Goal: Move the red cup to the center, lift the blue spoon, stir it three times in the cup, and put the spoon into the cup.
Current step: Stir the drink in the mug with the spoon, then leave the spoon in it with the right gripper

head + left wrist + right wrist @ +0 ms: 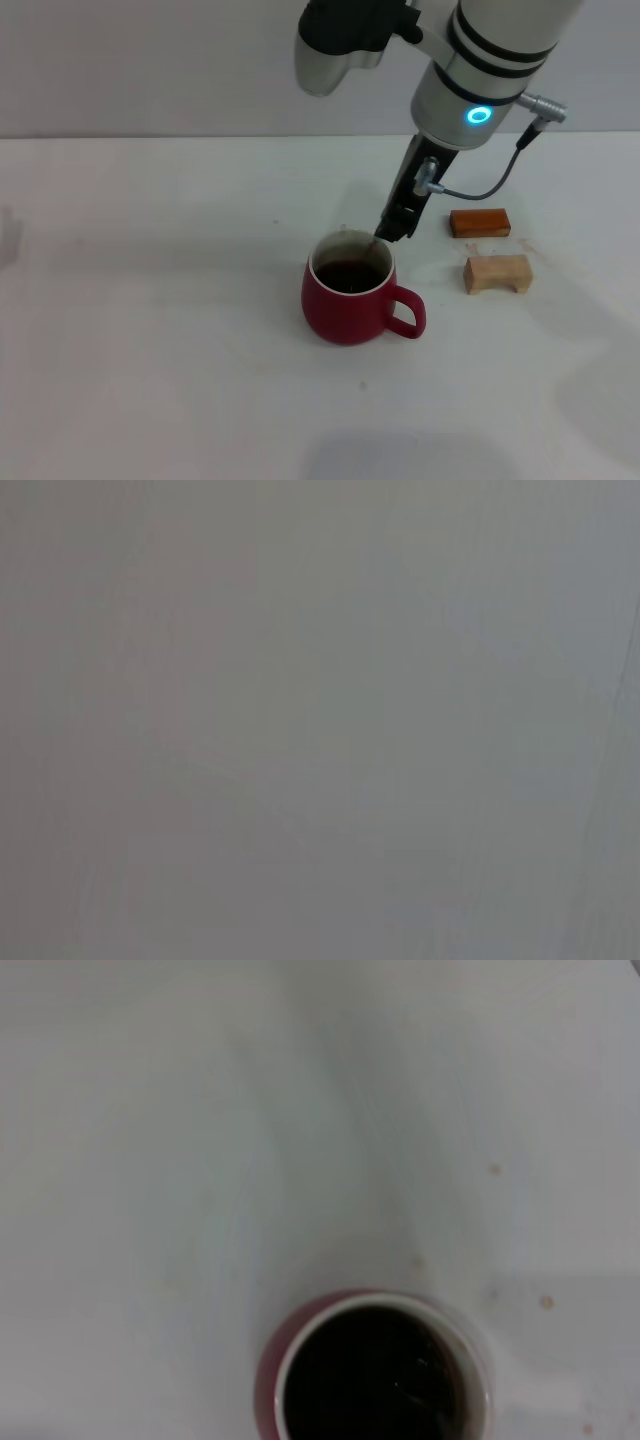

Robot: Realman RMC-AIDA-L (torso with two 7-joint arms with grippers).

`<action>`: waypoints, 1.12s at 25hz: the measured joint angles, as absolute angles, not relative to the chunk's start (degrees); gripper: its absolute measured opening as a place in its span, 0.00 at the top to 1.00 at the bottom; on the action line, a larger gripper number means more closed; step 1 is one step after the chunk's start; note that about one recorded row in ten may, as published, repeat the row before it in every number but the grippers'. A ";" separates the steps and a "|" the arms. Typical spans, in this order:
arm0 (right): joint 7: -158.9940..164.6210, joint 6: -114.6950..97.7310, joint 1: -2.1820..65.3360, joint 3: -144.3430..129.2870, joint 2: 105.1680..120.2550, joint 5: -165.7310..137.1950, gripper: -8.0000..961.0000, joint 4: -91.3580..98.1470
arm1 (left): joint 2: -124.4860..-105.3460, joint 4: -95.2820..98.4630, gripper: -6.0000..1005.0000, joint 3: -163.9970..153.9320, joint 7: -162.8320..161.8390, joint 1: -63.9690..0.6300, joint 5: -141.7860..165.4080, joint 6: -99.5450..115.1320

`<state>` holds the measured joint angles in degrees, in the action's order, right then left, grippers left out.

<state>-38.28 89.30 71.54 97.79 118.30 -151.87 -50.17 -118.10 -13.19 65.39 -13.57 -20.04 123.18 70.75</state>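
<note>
Head view: the right gripper [392, 228], at the end of the right arm reaching in from above, hangs over the far rim of the red cup [348, 300], toward the side of the cup's loop handle. A thin sliver at the fingertips, slanting down toward the cup's mouth, appears to be the blue spoon [376, 244]; too little of it shows to be sure, and its pale handle cannot be made out. The fingertips sit close together about this sliver, so the gripper seems clamped on the spoon. The cup stands upright on the white table [150, 300], directly below and slightly nearer the robot than the gripper, with its handle turned toward the robot's right and dark liquid filling it to just under the white inner rim. Beyond the gripper, on the robot's right, lie two small blocks apart from the cup: a reddish-brown block [480, 222] and, nearer the robot, a pale wooden block [498, 273]. Right wrist view: the red cup [372, 1370] lies close beneath the camera, mouth open and liquid dark. Left wrist view: only a featureless grey surface; the left gripper appears in no view.
</note>
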 joint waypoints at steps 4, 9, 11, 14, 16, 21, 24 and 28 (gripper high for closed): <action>-38.49 90.76 71.54 97.71 118.30 -152.18 0.83 -50.19 | -118.12 -13.26 0.14 65.39 -13.59 -20.05 123.26 70.76; -39.53 93.22 71.72 97.47 118.39 -150.97 0.83 -50.48 | -118.13 -13.28 0.14 65.39 -13.62 -20.18 123.30 70.75; -39.77 93.64 71.87 97.46 118.42 -150.37 0.83 -50.50 | -118.12 -13.28 0.14 65.39 -13.62 -20.19 123.31 70.75; -40.12 93.89 71.97 97.47 118.44 -149.03 0.83 -50.56 | -118.13 -13.27 0.14 65.39 -13.62 -20.20 123.32 70.75; -40.31 93.83 71.99 97.47 118.47 -148.44 0.83 -51.17 | -118.12 -13.34 0.14 65.39 -13.63 -20.22 123.30 70.75; -40.82 93.09 72.05 97.70 118.64 -148.25 0.83 -51.38 | -118.13 -13.36 0.14 65.39 -13.63 -20.22 123.23 70.75; -40.92 91.71 72.15 97.94 118.65 -148.21 0.83 -51.33 | -118.13 -13.36 0.14 65.39 -13.63 -20.24 123.20 70.75; -40.67 90.05 72.19 98.05 118.59 -148.88 0.83 -51.17 | -118.13 -13.36 0.14 65.39 -13.63 -20.37 123.15 70.75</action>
<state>-40.67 90.05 72.19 98.05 118.59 -148.88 -51.17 -118.13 -13.36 65.39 -13.62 -20.37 123.15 70.75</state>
